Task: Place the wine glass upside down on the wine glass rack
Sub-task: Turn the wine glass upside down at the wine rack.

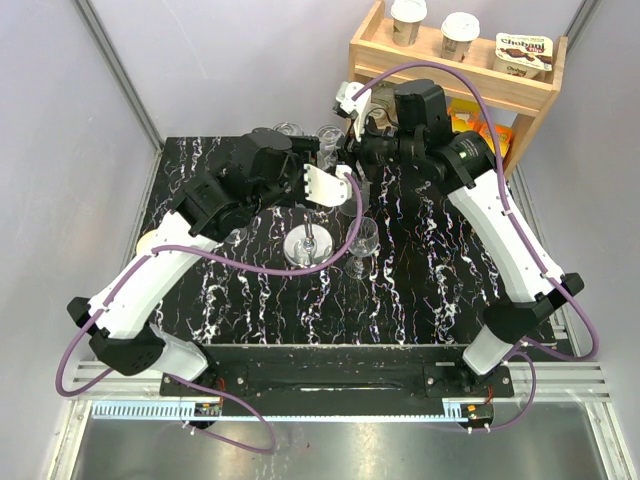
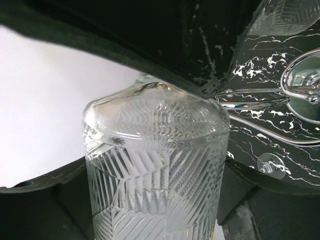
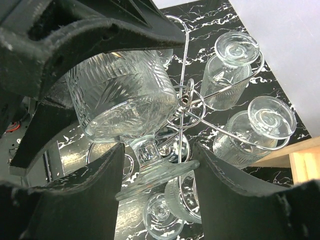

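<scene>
Black marbled table (image 1: pixel 420 290) carries the wine glass rack (image 3: pixel 189 92). The wine glass (image 3: pixel 120 95) is held aloft beside its top loop, bowl between wide, still closing left jaws; the right jaws hold it. Hung glasses (image 3: pixel 260 120) may be struck if it is lowered askew.

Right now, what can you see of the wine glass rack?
The wine glass rack is shiny silver wire: round disc base flat on the black marbled table, thin upright post, curled arms, top loop. At least three cut glasses hang upside down from its arms. The wine glass, stem between the right claw's fingers, is close beside the loop; contact unclear.
</scene>
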